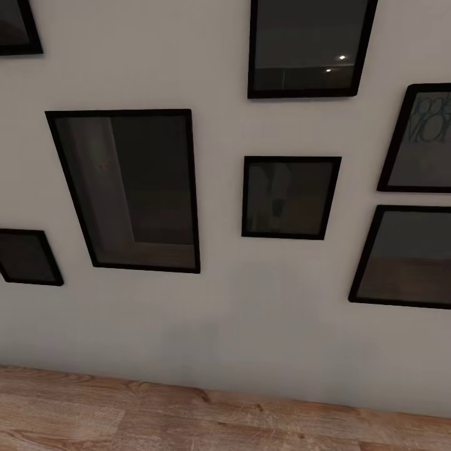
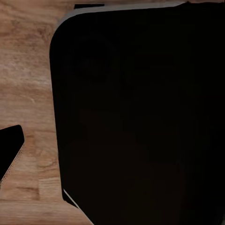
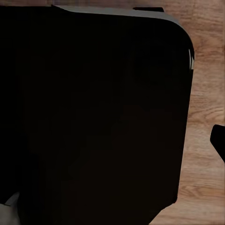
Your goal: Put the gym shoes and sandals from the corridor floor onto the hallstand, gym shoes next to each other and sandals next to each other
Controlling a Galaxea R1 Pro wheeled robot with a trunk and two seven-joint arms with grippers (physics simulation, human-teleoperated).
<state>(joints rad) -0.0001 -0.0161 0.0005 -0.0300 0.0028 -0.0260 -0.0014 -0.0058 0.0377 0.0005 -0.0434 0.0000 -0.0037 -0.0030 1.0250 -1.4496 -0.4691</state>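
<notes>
wood-grain corridor floor (image 1: 125,419), light brown planks | black-framed pictures (image 1: 128,191) on wall | gripper states: cannot tell

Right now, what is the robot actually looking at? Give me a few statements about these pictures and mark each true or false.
1. The head view faces a pale wall hung with black-framed pictures. True.
2. A pair of sneakers lies on the wood plank floor below the wall. False: that strip of floor shows bare planks.
3. The tall black-framed picture hangs left of the small square one. True.
4. The frames hold bright, colourful photographs. False: their panes are dark, with dim reflections.
5. In the left wrist view a big black rounded body sits over wood floor. True.
</notes>
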